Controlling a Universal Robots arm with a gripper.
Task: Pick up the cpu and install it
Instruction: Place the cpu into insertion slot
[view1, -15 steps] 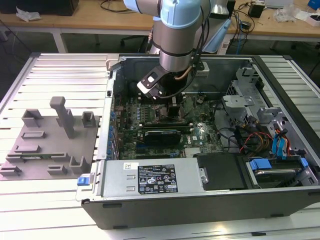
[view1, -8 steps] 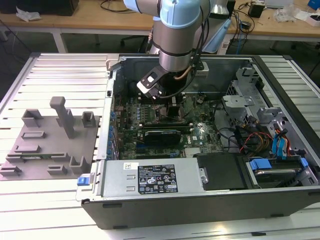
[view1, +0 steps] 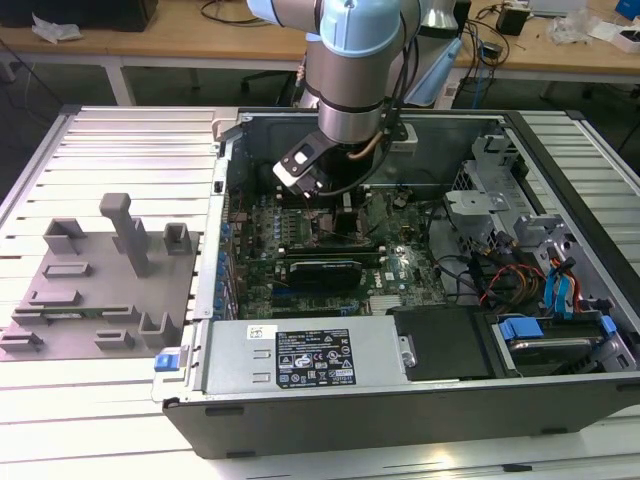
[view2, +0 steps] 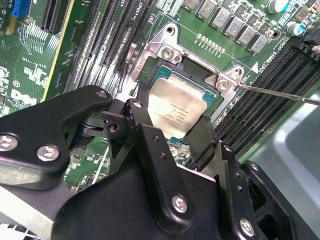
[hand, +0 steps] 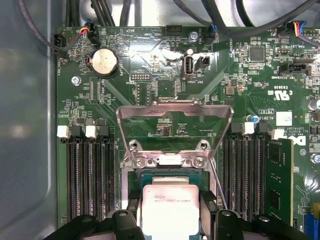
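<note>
The cpu (view2: 177, 106) is a small square chip with a silvery top. It sits between the two black fingers (view2: 139, 120) of my gripper (view2: 172, 122), which is shut on its opposite edges. In the first wrist view the cpu (hand: 170, 202) hangs right over the socket (hand: 170, 161), whose metal load plate (hand: 175, 112) is swung up and open. How far the chip has settled into the socket is hidden. In the exterior view the arm (view1: 350, 70) reaches down into the open computer case (view1: 400, 400), with the gripper (view1: 335, 205) low over the motherboard.
Rows of memory slots (hand: 90, 175) flank the socket on both sides. A thin metal lever (view2: 280, 94) sticks out beside it. A dark expansion card (view1: 322, 272), the power supply (view1: 300, 360) and drive cables (view1: 540, 290) fill the case. A grey fixture tray (view1: 100, 280) lies on the exterior view's left.
</note>
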